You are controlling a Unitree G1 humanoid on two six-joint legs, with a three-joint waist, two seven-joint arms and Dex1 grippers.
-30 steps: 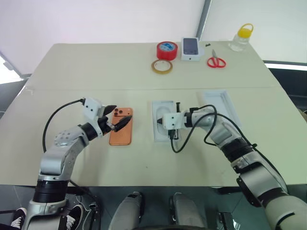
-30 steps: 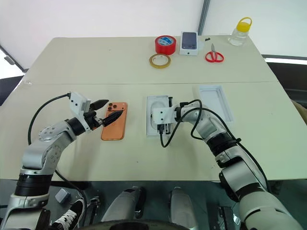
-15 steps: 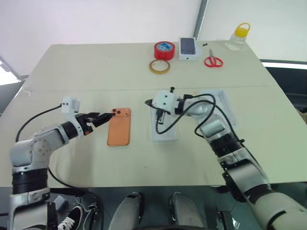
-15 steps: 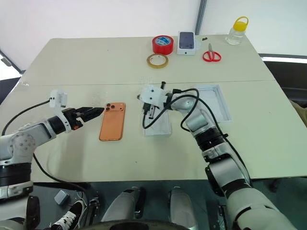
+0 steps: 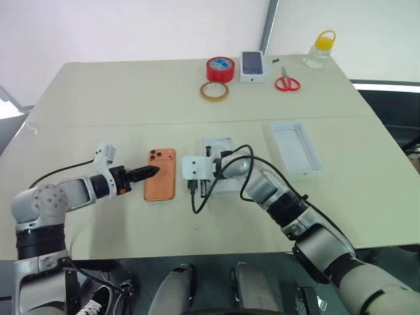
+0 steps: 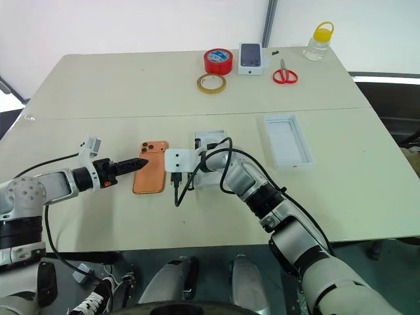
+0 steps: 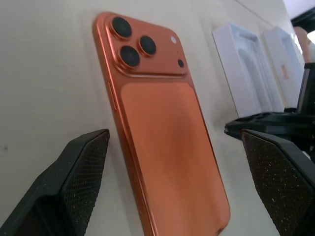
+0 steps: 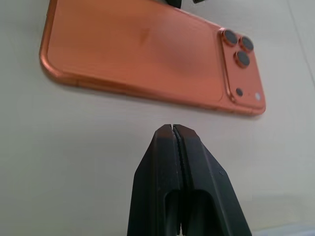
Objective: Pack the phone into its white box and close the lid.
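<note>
orange phone (image 5: 161, 182), lens cluster, face-down

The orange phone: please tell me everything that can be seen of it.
The phone is slim and orange, with rounded corners and a metallic-looking matte back. It lies flat on the table, back up, with three dark lenses and a small flash in a raised block at its far corner. The open left gripper faces it from one side, the shut right gripper from the other. Neither touches it. The white box lies beside it.

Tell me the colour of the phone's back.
Orange, with dark camera lenses at one corner; the phone shows best in the left wrist view.
</note>
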